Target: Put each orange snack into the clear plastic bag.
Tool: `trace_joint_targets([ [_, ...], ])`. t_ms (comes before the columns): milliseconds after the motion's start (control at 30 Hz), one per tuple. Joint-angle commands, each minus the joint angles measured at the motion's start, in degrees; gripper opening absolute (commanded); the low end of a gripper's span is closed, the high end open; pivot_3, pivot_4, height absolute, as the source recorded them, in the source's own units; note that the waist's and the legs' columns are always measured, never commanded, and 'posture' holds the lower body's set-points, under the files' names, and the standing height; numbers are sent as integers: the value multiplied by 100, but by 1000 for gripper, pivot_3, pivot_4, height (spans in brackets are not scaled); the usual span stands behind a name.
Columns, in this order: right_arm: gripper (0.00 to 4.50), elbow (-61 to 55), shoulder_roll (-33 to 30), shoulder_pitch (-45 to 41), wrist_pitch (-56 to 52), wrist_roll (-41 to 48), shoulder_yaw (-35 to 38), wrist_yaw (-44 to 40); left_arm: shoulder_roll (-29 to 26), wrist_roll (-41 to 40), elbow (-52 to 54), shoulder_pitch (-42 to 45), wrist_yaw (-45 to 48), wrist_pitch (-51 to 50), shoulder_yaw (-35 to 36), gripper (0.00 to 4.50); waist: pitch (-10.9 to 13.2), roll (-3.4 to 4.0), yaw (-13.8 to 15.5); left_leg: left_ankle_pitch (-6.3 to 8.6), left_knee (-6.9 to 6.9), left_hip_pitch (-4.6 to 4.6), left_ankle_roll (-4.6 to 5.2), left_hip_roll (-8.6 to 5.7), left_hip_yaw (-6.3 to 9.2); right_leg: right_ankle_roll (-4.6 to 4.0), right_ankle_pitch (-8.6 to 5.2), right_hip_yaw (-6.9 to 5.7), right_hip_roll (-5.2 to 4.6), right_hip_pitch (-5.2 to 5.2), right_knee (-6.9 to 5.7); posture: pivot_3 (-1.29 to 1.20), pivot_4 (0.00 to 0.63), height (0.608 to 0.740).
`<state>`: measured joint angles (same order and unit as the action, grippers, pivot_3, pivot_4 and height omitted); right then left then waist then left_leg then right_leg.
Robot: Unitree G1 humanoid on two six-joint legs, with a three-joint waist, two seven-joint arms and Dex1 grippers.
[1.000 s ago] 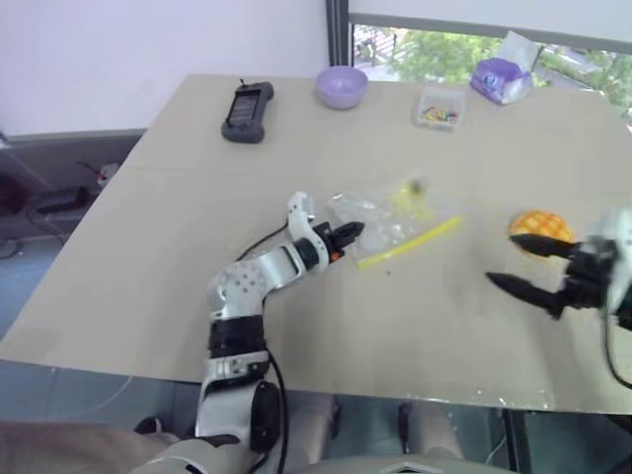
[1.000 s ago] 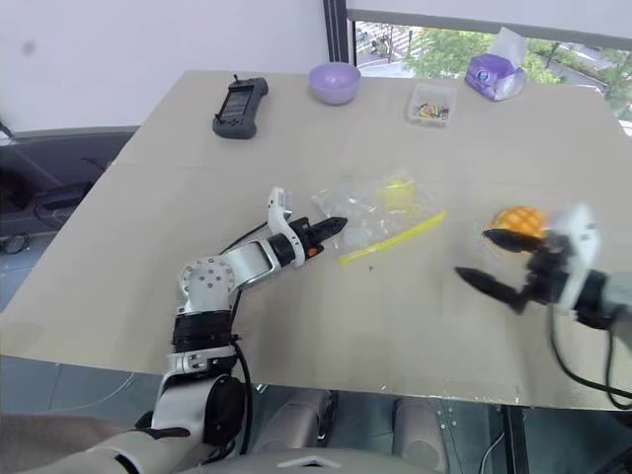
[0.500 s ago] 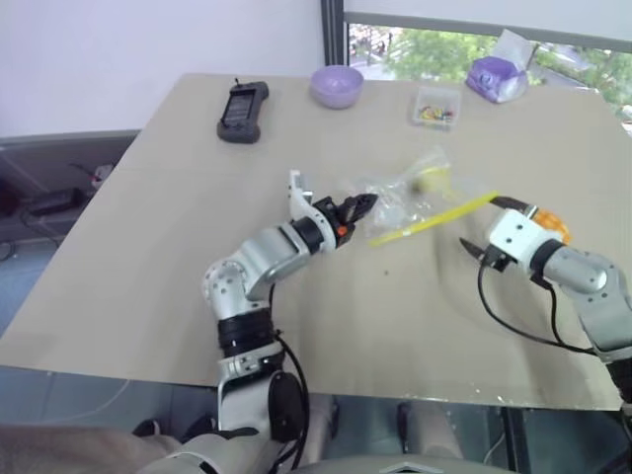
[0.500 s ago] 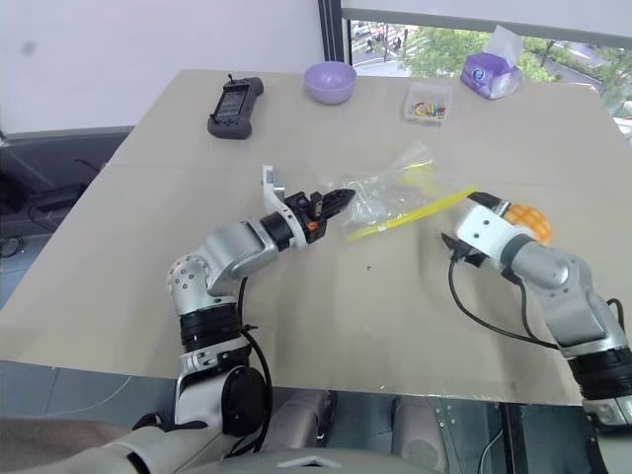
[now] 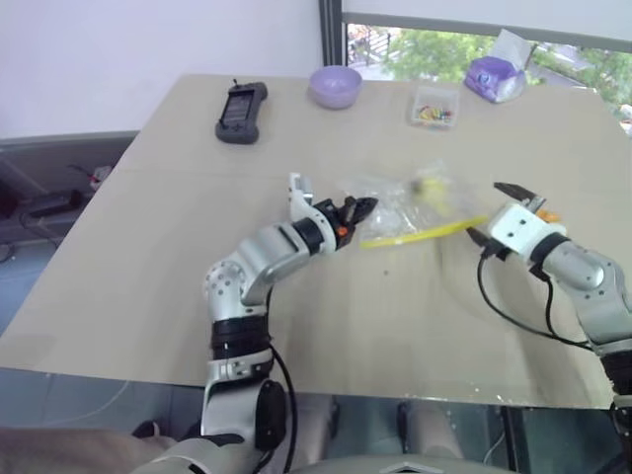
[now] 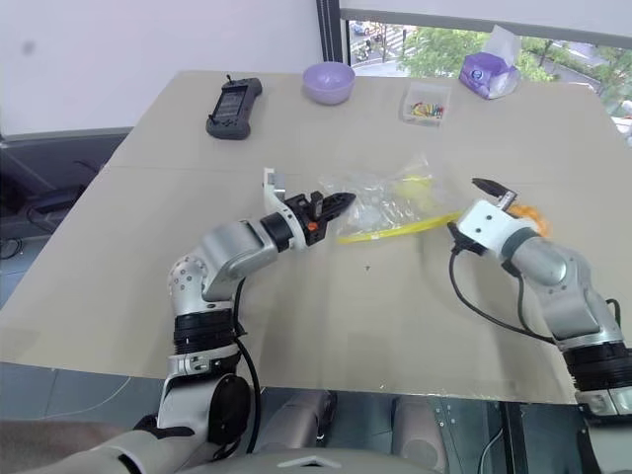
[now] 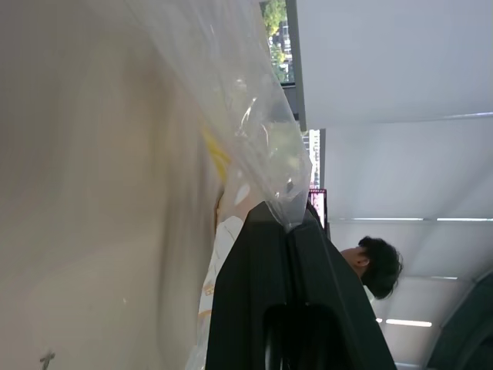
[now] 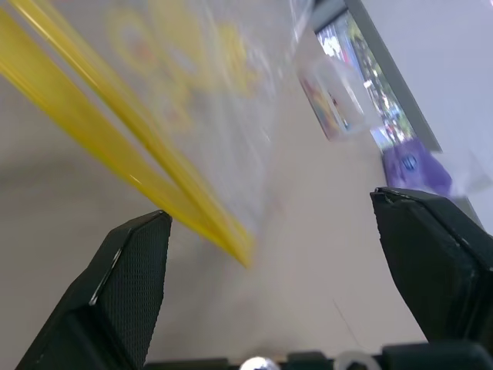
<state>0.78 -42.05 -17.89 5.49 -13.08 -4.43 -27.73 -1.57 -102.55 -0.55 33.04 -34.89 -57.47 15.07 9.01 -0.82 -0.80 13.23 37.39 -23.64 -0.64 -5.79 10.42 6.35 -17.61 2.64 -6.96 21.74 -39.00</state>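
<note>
Currently: left pincer (image 5: 367, 204) pinching clear plastic bag (image 5: 410, 196), right pincer (image 5: 499, 210) spread wide at its mouth.
Left fingers are pressed together on the bag's corner, holding it lifted off the worktop (image 5: 148, 237); yellow zip strip (image 5: 425, 233) hangs toward the right pincer, its end just beside the black fingers. Orange snack (image 6: 530, 216) sits on the worktop behind the right pincer, mostly hidden by it, outside the bag.

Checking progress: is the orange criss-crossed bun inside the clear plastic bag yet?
Out. The orange bun lies on the table behind the right gripper, apart from the clear bag.
</note>
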Motion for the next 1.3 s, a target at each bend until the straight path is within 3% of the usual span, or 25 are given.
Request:
trace_joint_targets([
  [33, 4500, -420, 102, 15, 201, 40, -111, -160, -108, -210, 161, -2, 104, 149, -150, 22, 0, 0, 1, 0, 0, 0, 0, 0, 1, 0, 0, 0, 0, 0, 0, 0, 150, 740],
  [67, 4500, -444, 137, 4, 182, 17, -116, -159, -137, -229, 163, -8, 107, 179, -187, 22, 0, 0, 2, 0, 0, 0, 0, 0, 1, 0, 0, 0, 0, 0, 0, 0, 150, 740],
  [167, 3820, -428, 183, -32, 201, 19, -109, -199, -214, -284, 175, -32, 124, 264, -279, 0, 0, 0, 10, 0, 0, 0, 0, -1, 1, 0, 0, 0, -1, 0, 0, 0, 150, 740],
  [467, 47, -311, 129, -46, 268, 50, -23, -286, -377, -393, 218, -118, 190, 460, -451, 0, 0, 0, 5, 0, 0, 1, 0, -1, 0, 0, 0, 2, 0, 1, 0, 0, 150, 740],
  [733, 47, -495, 187, -131, 66, 179, 23, -401, -568, 55, 460, -175, 919, 531, -523, 0, 0, 0, 1, 0, -1, 1, 0, -1, 0, 0, 0, 2, 1, 1, 0, 0, 150, 740],
  [767, 0, -531, 186, -140, 45, 204, 25, -431, -589, 132, 546, -191, 1099, 556, -514, 546, 0, 0, 1, 0, -2, 0, 0, -1, 0, 0, 0, 2, 2, 2, 0, 0, 150, 740],
  [867, 0, -681, 170, -168, -134, 305, 37, -576, -781, 436, 803, -231, 1567, 558, -519, 1642, 0, 0, 2, 0, -3, 0, 0, -1, 0, 0, 0, 2, 2, 2, 2, 0, 150, 740],
  [967, 0, -947, 71, -254, -583, 390, -9, -910, -1552, 1545, 1211, -332, 2458, 405, -789, 2917, 0, 3, -36, 0, -6, 2, 0, 0, -3, 0, 0, 4, 6, 2, 1, 0, 150, 740],
  [1133, 0, -1252, -2, -498, -1261, 342, -117, -1264, -3164, 3760, 2082, -786, 4975, 997, -1560, 2917, 2, 7, -44, 0, -19, 5, 0, 2, -9, -2, 0, 12, 14, 7, 6, 0, 150, 740],
  [1300, 0, -1226, 40, -675, -1687, 197, -237, -1356, -4165, 6177, 2363, -1247, 6888, 2895, -2298, 2917, 3, 9, 0, 0, -34, 4, 0, 7, -13, -4, 0, 14, 12, 12, 14, 0, 150, 740],
])
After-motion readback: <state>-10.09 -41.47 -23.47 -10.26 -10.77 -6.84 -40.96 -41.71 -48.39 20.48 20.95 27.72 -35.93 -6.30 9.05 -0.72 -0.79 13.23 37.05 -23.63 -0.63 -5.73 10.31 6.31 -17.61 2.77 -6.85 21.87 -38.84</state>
